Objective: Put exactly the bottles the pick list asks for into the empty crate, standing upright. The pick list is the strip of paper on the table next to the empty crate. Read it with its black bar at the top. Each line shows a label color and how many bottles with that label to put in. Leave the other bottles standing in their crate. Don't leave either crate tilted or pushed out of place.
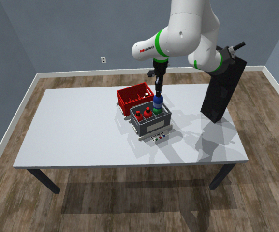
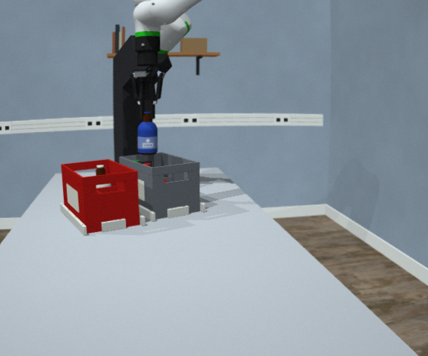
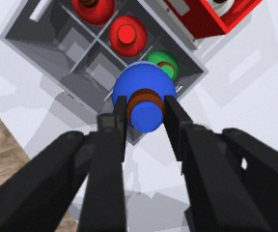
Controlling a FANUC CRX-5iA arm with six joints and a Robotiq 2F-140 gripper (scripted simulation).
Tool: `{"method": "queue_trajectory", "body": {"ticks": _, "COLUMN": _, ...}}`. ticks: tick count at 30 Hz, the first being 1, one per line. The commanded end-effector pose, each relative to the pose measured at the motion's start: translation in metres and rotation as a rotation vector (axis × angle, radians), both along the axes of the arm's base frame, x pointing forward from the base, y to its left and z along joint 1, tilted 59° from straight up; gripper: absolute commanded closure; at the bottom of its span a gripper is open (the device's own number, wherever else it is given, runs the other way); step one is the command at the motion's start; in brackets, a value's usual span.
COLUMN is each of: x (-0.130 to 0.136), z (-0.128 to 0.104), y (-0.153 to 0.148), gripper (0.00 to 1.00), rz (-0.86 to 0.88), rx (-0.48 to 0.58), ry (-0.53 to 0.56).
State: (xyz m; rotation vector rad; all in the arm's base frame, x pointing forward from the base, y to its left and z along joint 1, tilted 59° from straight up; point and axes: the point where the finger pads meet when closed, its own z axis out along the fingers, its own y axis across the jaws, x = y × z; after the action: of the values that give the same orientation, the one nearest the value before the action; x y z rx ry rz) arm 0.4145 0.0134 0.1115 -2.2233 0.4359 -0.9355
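My gripper is shut on the neck of a blue-labelled bottle and holds it upright just above the grey crate. The bottle also shows in the exterior view and in the wrist view. The grey crate holds two red-capped bottles and a green bottle, which stands right beside the held one. The red crate behind it holds one white-capped bottle. The pick list lies in front of the grey crate; its lines are too small to read.
A tall black pedestal carries the arm at the table's right rear. White stop strips edge both crates. The grey crate has empty cells in its near row.
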Motion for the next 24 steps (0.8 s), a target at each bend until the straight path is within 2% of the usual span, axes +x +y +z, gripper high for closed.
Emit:
{"method": "queue_trajectory", "body": {"ticks": 1, "x": -0.006, "z": -0.002, "y": 0.006, "gripper": 0.90, "rz": -0.001, "rx": -0.002, "ry": 0.000}}
{"method": "queue_trajectory", "body": {"ticks": 24, "x": -0.033, "z": -0.013, "y": 0.037, "gripper": 0.90, "rz": -0.001, "rx": -0.002, "ry": 0.000}}
